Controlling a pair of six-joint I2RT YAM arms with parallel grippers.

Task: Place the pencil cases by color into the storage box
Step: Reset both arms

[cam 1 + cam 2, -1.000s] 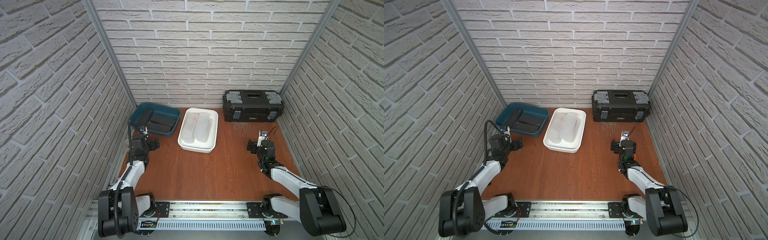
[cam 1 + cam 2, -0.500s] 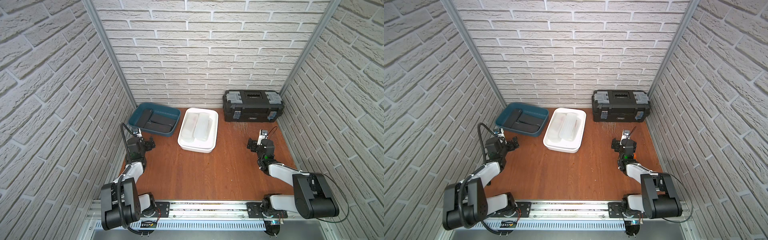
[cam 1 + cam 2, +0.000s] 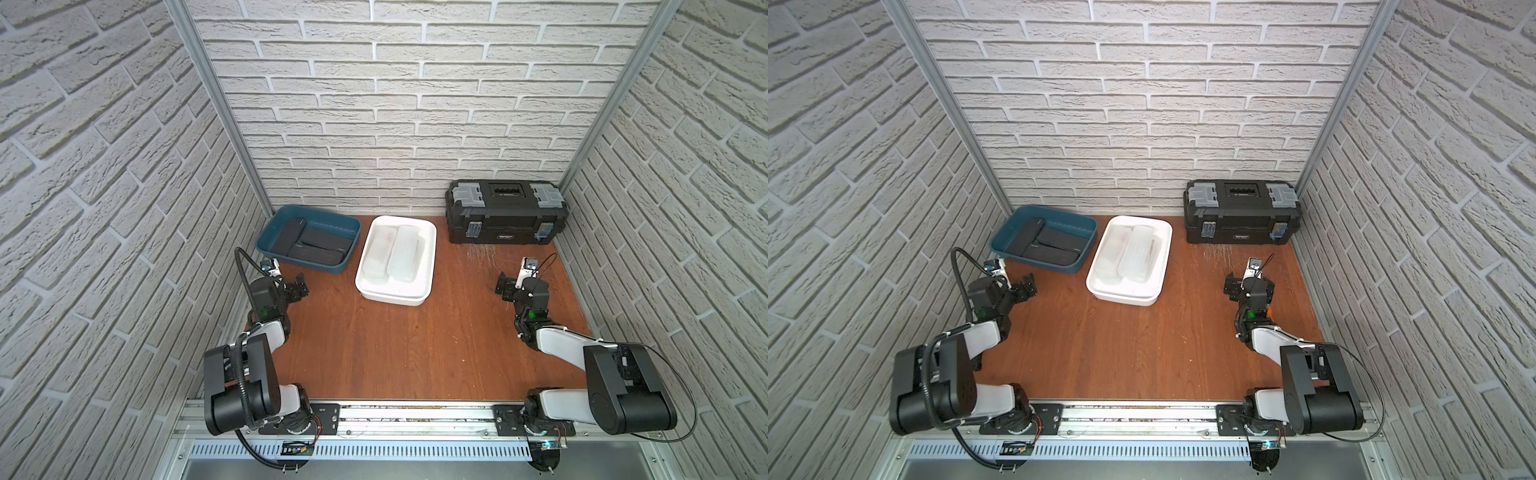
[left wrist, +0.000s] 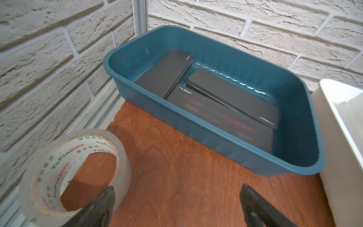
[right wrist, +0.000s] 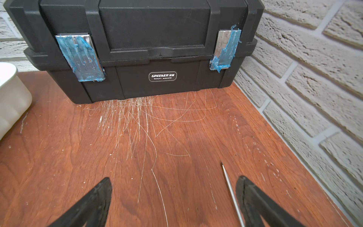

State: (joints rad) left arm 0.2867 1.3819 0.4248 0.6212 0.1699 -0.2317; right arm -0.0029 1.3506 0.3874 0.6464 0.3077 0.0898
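The left gripper (image 4: 176, 188) stands wide open with nothing in it, near the desk's (image 3: 395, 353) left edge. The right gripper (image 5: 174, 178) is spread just as wide and empty near the right edge. Three black pencil cases (image 4: 231, 98) lie overlapping in one teal bin (image 4: 196, 125) at the far left corner. One white tub (image 3: 392, 297) just beside it holds two frosted white pencil cases (image 3: 405, 249) side by side; whether there is a third cannot be told. One tape roll (image 4: 74, 173) sits just beside the left gripper. One black toolbox (image 5: 157, 39) fills the far right corner. Bare wood runs between the grippers to the near edge.
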